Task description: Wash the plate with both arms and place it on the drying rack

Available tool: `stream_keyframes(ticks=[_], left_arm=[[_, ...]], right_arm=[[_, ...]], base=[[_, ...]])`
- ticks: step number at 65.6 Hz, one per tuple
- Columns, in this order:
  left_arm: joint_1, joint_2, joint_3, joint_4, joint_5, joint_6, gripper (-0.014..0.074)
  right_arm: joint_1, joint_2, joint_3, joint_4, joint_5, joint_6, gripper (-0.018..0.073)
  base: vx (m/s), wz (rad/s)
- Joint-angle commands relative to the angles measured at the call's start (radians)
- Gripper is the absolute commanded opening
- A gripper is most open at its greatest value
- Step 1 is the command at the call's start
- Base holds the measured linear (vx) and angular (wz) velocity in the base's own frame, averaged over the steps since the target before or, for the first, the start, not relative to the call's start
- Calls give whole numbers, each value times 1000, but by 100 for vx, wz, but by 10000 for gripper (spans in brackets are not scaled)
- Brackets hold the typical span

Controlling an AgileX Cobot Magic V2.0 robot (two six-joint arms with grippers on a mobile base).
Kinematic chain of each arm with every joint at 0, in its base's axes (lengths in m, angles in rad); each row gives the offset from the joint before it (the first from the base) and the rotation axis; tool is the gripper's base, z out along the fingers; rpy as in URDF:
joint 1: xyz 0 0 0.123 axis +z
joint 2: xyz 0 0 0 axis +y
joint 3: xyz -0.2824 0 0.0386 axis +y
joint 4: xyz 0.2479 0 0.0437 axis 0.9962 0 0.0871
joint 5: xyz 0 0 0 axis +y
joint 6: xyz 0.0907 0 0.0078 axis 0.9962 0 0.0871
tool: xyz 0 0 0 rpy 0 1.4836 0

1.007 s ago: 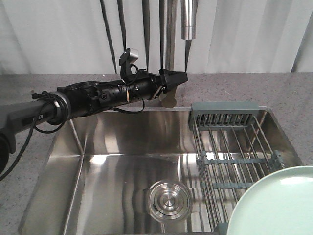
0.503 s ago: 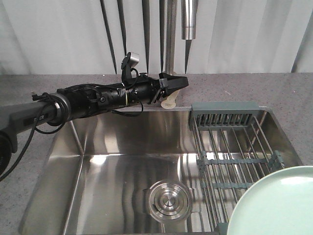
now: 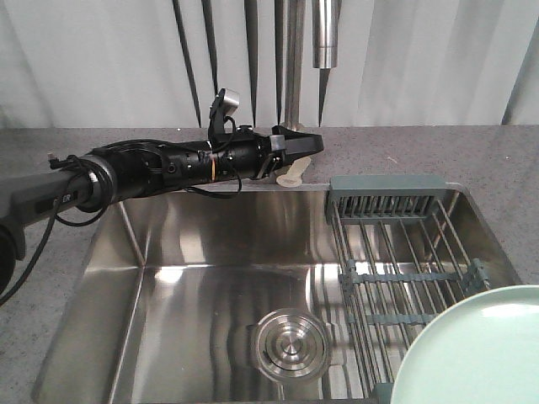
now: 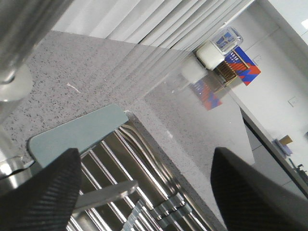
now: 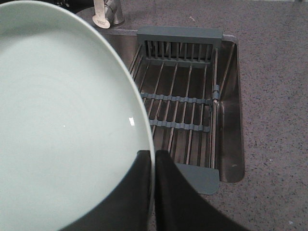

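Gripping plate (image 5: 62,120) rim between right fingers (image 5: 179,204).

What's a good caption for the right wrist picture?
Right gripper pinches the mint-green plate by its rim, near the drying rack in the sink.

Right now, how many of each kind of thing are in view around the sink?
Plate: 1
Drying rack: 1
Sink: 1
Drain cover: 1
Faucet: 1
Grippers: 2, the left gripper and the right gripper
Total: 7
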Motion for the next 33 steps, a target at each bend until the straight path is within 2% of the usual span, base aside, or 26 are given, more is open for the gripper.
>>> stream_keyframes(ticks=[1,11,18,33], left_arm=[[2,-74,-17,-14,-158,-49,497],[72,-74,-17,-68,-174,-49,424],[128,-74,-17,-73,-208,-71,343],[257,-74,-17,-64,-373,-199,32]], right_arm=[[-4,23,-22,-6,-74,-1,-5],[-4,23,-22,-6,-74,-1,-5],[-4,23,-22,-6,-74,-1,-5],[-4,23,-22,-6,-74,-1,-5]], base=[[0,0],[0,0],[0,0],[0,0]])
